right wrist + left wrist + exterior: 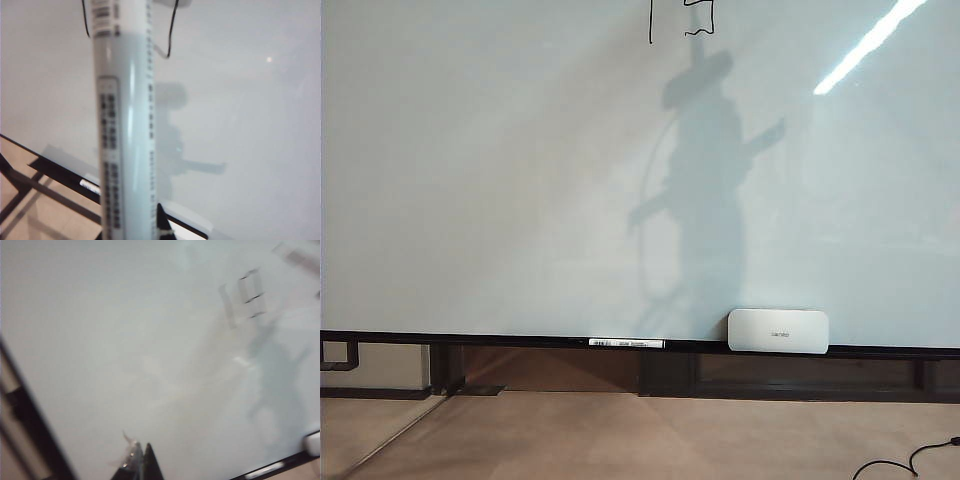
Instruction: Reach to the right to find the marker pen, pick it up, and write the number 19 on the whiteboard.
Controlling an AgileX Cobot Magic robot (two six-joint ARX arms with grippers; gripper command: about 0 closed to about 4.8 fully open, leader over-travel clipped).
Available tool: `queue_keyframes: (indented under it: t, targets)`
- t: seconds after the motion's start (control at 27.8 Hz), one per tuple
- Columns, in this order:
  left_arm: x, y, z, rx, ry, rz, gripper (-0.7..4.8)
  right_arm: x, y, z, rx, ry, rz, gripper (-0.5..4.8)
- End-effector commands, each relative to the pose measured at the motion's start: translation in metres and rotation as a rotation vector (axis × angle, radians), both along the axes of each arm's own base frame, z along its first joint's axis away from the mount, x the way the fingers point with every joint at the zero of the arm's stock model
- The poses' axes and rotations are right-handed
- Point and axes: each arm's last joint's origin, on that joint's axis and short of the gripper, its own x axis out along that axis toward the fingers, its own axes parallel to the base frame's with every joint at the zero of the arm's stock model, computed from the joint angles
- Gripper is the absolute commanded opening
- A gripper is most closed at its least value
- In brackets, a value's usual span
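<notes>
The right gripper (131,235) is nearly closed around the marker (127,125), whose long white barrel runs straight out from the jaws toward the whiteboard (500,180); its small print is too blurred to read. The 19 (682,18) sits at the board's top edge, partly cut off in the exterior view, and seems finished. The left gripper (139,465) looks closed and empty, well off from the digits. An eraser (778,330) with unreadable lettering rests on the ledge, beside a barcode label.

Black number 19 (680,20) high on whiteboard (500,180), seemingly cropped.
</notes>
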Motion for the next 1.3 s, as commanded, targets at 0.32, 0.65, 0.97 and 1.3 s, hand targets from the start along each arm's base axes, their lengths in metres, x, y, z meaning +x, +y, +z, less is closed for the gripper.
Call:
queue_keyframes:
  t: [0.32, 0.65, 0.97, 1.3]
  targets:
    - [-0.019, 0.014, 0.016, -0.006, -0.023, 0.198, -0.05, -0.121, -0.054, 0.075, 0.077, -0.311, -0.089, -0.02]
    - [-0.041, 0.028, 0.033, -0.081, -0.072, 0.328, -0.05, -0.200, -0.097, 0.093, 0.088, -0.437, -0.405, -0.02]
    - [-0.066, 0.045, 0.039, -0.119, -0.014, 0.616, -0.05, -0.270, -0.128, 0.082, 0.072, -0.461, -0.466, -0.02]
    - [-0.106, 0.063, 0.033, -0.184, 0.016, 0.608, -0.05, -0.336, -0.156, 0.039, -0.007, -0.379, -0.452, -0.02]
